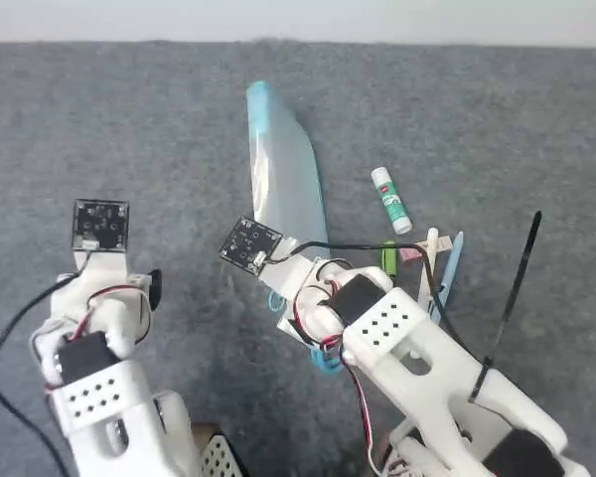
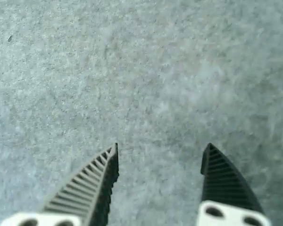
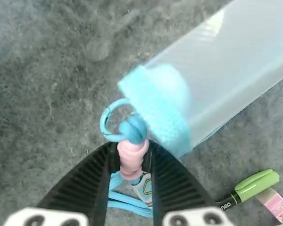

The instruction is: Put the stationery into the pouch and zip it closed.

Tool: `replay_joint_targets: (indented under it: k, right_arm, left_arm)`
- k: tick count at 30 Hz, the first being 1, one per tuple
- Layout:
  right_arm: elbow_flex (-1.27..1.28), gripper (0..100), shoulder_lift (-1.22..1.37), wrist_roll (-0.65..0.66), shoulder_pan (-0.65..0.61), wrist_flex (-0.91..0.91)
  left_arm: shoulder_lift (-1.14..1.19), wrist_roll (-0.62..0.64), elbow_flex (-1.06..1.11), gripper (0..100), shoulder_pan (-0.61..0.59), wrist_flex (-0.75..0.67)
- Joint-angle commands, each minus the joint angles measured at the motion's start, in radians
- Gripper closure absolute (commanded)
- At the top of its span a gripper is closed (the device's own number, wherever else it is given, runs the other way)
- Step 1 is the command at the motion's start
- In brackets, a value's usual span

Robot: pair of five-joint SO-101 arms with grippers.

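The translucent pouch with light blue trim lies slanted in the middle of the grey carpet. At its near end a pink zipper charm hangs from a blue ring, and my right gripper is shut on that charm. In the high view the right gripper sits at the pouch's near end, partly under its wrist camera. A glue stick, a green marker and several pens lie to the right of the pouch. My left gripper stands open over bare carpet, left of the pouch.
A blue cord loop lies under the right arm. The green marker and a small pink item lie close beside the pouch's near end. Grey carpet stretches to the left and behind.
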Motion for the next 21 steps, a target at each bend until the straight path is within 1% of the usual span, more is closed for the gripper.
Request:
replay_joint_targets:
  k: [1, 5, 10, 14, 17, 19, 21]
  right_arm:
    - [-0.052, 99.3, -0.007, 0.009, 0.010, 0.030]
    - [-0.052, 99.3, 0.045, 0.011, 0.012, 0.051]
    - [-0.068, 99.3, 0.153, 0.011, 0.025, 0.054]
    - [-0.129, 99.3, 0.193, 0.008, 0.124, 0.122]
    - [-0.152, 99.3, 0.163, 0.003, 0.219, 0.127]
    - [-0.149, 99.3, 0.128, 0.002, 0.248, 0.116]
    - [-0.138, 99.3, 0.088, 0.000, 0.248, 0.104]
  left_arm:
    - [-0.025, -0.049, -0.010, 73, -0.005, -0.026]
    - [-0.009, -0.051, -0.008, 73, 0.002, -0.026]
    - [0.023, -0.052, 0.021, 73, 0.038, -0.032]
    - [0.038, -0.052, 0.051, 73, 0.072, -0.032]
    - [0.037, -0.052, 0.054, 73, 0.106, -0.029]
    - [0.032, -0.052, 0.054, 73, 0.137, -0.028]
    - [0.032, -0.051, 0.054, 73, 0.186, -0.028]
